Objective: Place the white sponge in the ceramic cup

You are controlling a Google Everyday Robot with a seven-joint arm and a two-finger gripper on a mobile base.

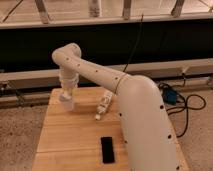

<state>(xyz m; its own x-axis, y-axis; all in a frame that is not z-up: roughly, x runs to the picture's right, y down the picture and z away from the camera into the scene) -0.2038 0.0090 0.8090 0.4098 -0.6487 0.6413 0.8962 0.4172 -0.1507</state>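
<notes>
Camera view: the robot's tool [66, 96] hangs directly over the ceramic cup [67, 105] at the far left of a wooden bench [75, 135].

The tool points straight down and meets the top of the small white cup. It is partly open; whether it is gripping anything cannot be told. The tool covers the cup's mouth, so its contents are hidden, and the white sponge cannot be made out apart from them. The pale arm [95, 75] sweeps in from the right. A long slender white object [102, 106] lies near the bench's middle, to the right of the cup. A flat black rectangle [107, 149] lies near the front edge.
</notes>
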